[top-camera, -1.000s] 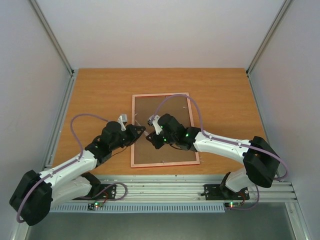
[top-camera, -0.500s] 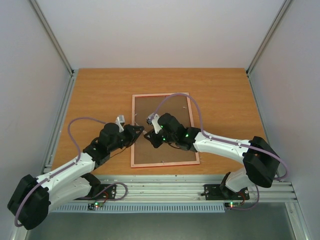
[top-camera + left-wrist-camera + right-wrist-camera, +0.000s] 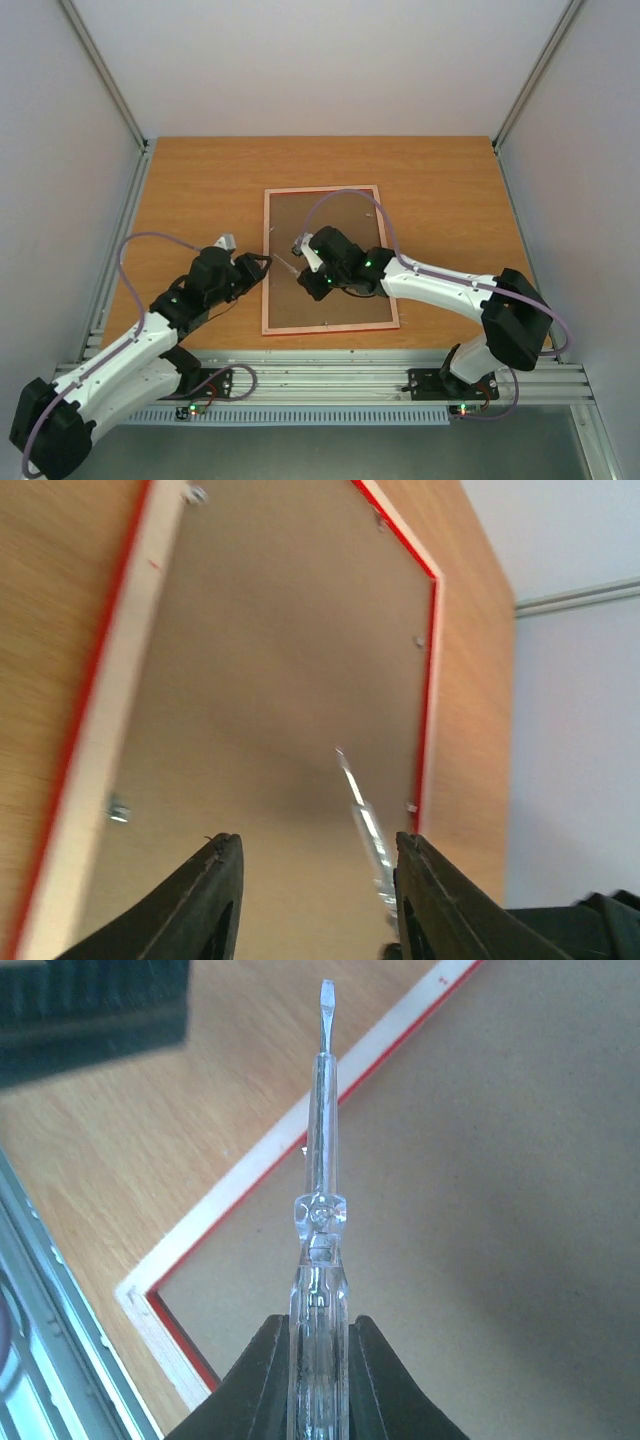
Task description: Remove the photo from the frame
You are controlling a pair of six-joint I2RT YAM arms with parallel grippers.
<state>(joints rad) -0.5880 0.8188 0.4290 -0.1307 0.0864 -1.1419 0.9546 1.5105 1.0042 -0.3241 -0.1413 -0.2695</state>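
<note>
The frame (image 3: 330, 329) lies face down at the centre of the surface (image 3: 200, 180). Its long axis runs top to bottom in the overhead view, and the brown backing board (image 3: 345, 215) is uppermost. The photo is not visible — I judge it sits beneath that board, inside the frame.

Right end effector (image 3: 318, 1375): closed on the handle of a clear flat-blade screwdriver (image 3: 322, 1160). In the overhead view it stands over the lower left part of the board, with the blade pointing left toward the frame's left rail. In the right wrist view the tip shows just past that rail, against the bare surface. I cannot tell its height above the rail.

Left end effector (image 3: 315, 880): fingers part-way apart, holding nothing. It sits just outside the left rail, facing across the board.

Small metal tabs (image 3: 118, 808) sit along the rails at the board's edge. The one on the left rail is nearest both arms — I judge the next move calls for the blade to work it aside, which falls to the right arm.
</note>
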